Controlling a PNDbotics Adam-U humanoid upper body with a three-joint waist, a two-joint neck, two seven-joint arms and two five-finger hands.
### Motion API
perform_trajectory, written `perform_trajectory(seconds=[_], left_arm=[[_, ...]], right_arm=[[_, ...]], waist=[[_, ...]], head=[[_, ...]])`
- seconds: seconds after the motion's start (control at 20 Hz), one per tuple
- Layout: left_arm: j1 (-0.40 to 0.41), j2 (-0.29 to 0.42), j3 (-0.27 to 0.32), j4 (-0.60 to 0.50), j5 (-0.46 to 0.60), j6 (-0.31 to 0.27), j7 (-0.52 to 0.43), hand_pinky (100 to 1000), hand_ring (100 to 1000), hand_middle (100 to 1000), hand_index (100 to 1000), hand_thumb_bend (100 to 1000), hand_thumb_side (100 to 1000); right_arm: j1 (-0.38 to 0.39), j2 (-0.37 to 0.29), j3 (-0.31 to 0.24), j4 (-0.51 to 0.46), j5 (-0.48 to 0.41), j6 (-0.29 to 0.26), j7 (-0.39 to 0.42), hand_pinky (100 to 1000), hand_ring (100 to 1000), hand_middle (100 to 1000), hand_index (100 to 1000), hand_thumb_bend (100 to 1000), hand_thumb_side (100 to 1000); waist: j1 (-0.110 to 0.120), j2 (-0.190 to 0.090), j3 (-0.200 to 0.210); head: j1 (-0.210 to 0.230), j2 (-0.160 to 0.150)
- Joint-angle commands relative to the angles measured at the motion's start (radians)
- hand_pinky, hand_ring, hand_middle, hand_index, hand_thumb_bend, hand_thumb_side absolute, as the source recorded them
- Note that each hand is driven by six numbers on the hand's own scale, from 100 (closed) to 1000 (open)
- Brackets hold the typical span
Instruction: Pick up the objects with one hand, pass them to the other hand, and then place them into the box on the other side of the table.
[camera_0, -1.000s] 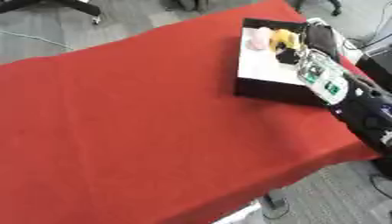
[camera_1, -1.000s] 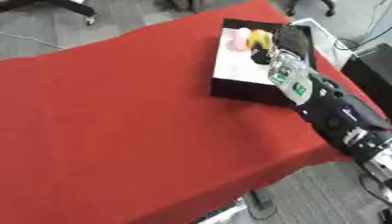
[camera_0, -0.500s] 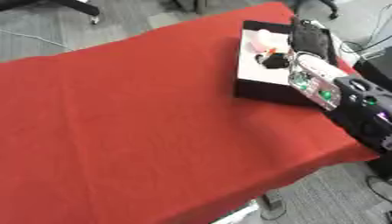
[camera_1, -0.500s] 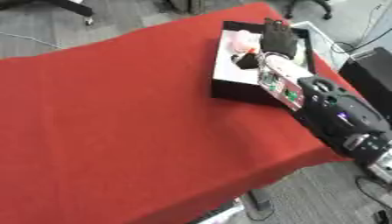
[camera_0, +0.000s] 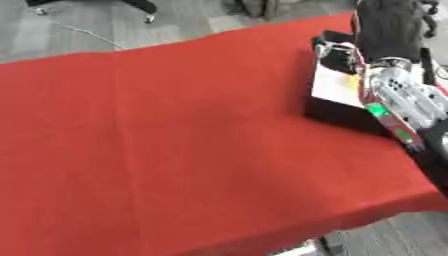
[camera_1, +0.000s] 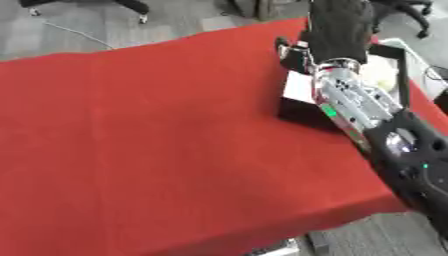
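Observation:
A black box with a white floor stands at the right edge of the red table. My right arm reaches in from the lower right and lies over the box. Its black right hand is above the box's far end, back of the hand toward me. Arm and hand cover most of the box's inside; only a pale patch shows beside the forearm. No loose object shows on the cloth. My left hand appears in neither view.
The red cloth covers the whole table; its front edge runs along the bottom right. Grey floor lies beyond, with a chair base at the top left.
My right arm has stretched farther over the box, so the hand now covers the yellow and pale things seen earlier. The whole picture has also shifted, so the camera moved.

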Motion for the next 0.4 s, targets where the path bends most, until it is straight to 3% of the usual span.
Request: perform_trajectory(seconds=[0.05, 0.4], left_arm=[[-0.002, -0.017, 0.017, -0.034, -0.039, 0.027, -0.009, 786, 538, 516, 690, 100, 876], [0.005, -0.086, 0.010, -0.070, -0.082, 0.081, -0.053, 790, 543, 521, 693, 123, 908]], right_arm=[[-0.029, 0.070, 0.047, -0.023, 0.027, -0.082, -0.059, 397, 775, 739, 913, 478, 375], [-0.027, 0.137, 0.150, -0.023, -0.138, -0.083, -0.187, 314, 750, 699, 911, 412, 382]], waist=[[-0.006, -0.020, -0.004], [-0.016, -0.010, -0.016]], head=[[0.067, -0.003], [0.130, -0.003]])
